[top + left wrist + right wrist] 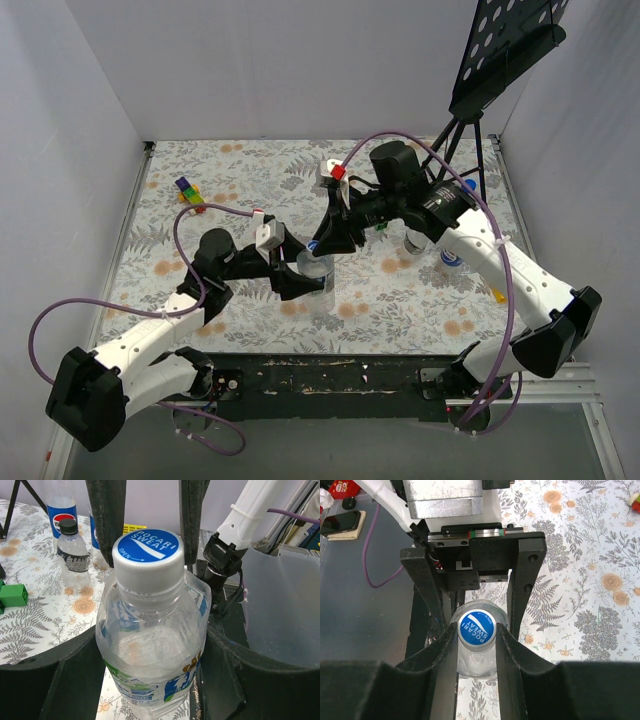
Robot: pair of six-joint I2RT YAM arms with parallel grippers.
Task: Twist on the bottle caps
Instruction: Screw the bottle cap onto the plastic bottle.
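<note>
surface: floral cloth [250,180] between white walls [300,70]; bottle [318,278] stands at 6 o'clock of centre.
top view: left gripper [298,283] at its 9 o'clock, right gripper [325,242] at 12.
left wrist: your left jaws clamp the bottle body; blue cap [147,550] sits level.
right wrist: fingers [440,670] pinch the cap's sides; twist clockwise, press lightly, keep it upright.

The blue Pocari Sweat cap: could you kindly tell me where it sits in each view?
Top external: Pocari Sweat cap at centre, mostly hidden.
Left wrist: cap upper centre, large.
Right wrist: cap lower centre, clamped by the right gripper.
Shared landmark: the clear bottle under it.
</note>
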